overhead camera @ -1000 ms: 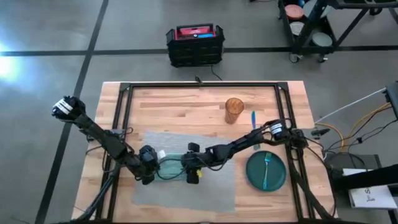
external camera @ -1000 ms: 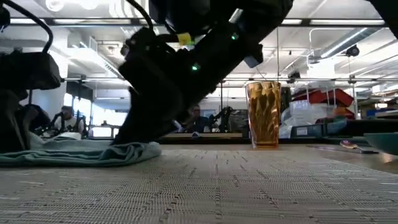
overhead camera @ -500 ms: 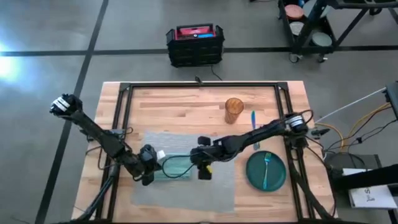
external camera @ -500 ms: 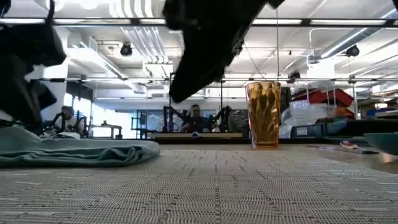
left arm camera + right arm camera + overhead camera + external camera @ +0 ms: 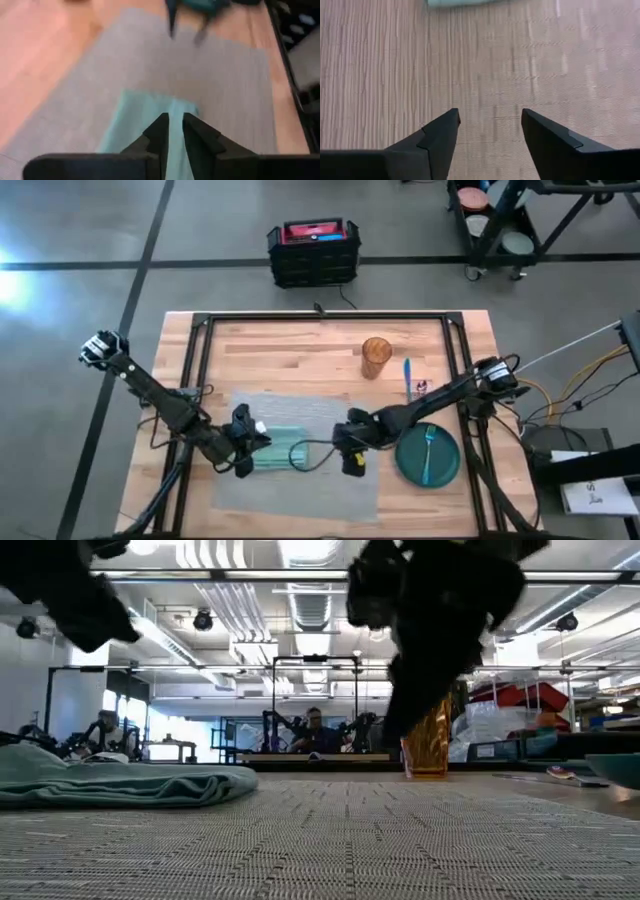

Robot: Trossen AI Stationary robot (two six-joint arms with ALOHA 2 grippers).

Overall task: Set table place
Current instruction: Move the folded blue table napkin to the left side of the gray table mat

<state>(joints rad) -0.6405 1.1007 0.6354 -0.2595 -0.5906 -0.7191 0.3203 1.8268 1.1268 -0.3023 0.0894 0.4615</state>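
Fingers of the right gripper (image 5: 490,132) have opened empty and withdrawn toward 3 o'clock; the left gripper (image 5: 171,131) hovers empty above the teal napkin (image 5: 282,452), now folded at 9 o'clock on the placemat (image 5: 340,488), mid-bench (image 5: 280,350).

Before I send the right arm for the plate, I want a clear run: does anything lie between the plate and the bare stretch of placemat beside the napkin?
Nothing visible does, apart from the right tool itself, open over the placemat edge nearest the plate. The napkin lies farther left, under the left tool; a fork rides on the plate.
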